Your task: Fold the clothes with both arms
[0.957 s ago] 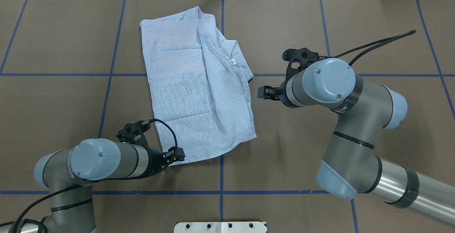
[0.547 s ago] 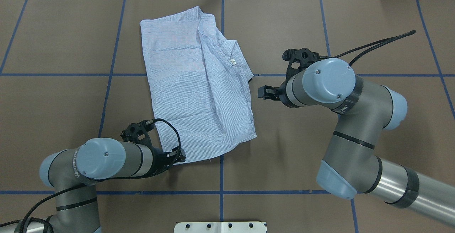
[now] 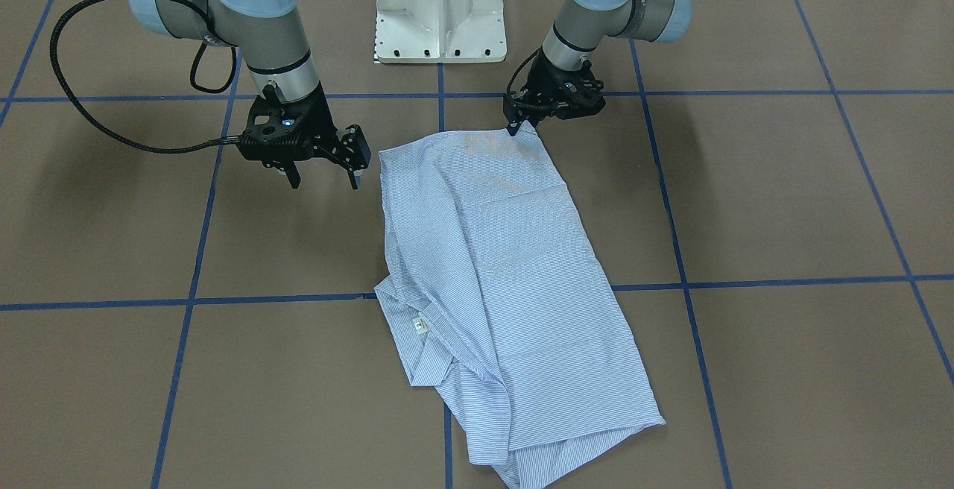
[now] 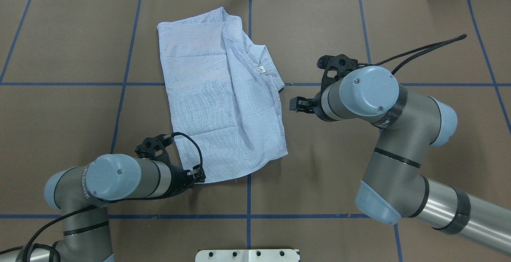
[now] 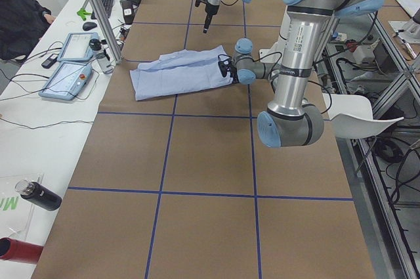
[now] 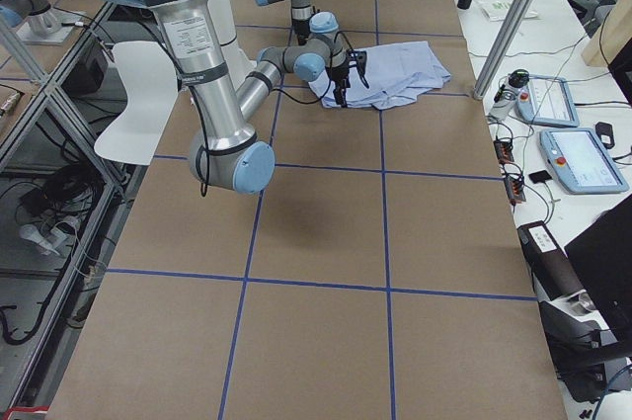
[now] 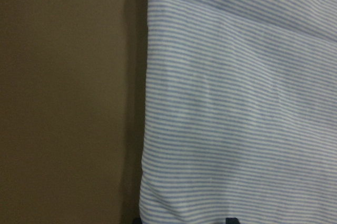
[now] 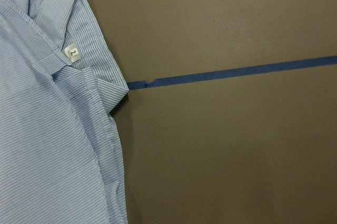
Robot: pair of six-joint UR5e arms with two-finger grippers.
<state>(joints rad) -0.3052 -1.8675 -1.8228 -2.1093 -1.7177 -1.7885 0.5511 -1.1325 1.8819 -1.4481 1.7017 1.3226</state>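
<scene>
The light-blue striped shirt point(image 4: 223, 106) lies flat as a long folded rectangle in the middle of the table, its collar and white label point(image 4: 262, 69) on the far right side. My left gripper point(image 4: 199, 174) is down at the shirt's near left hem corner point(image 3: 525, 135). In the left wrist view the cloth point(image 7: 237, 103) covers the right part of the frame and two dark fingertips point(image 7: 229, 220) show apart at the bottom edge. My right gripper point(image 3: 326, 176) is open and empty. It hovers beside the shirt's right edge, below the collar, apart from the cloth point(image 8: 58, 129).
The white pedestal base point(image 3: 440, 12) stands at the near table edge. Blue tape lines point(image 4: 319, 216) grid the brown table. Teach pendants point(image 5: 69, 72) and a dark bottle point(image 5: 39, 195) lie along the far side, where an operator sits.
My left arm has shifted a little to the right and its gripper has settled at the shirt's near left corner. The right arm and the shirt have not moved.
</scene>
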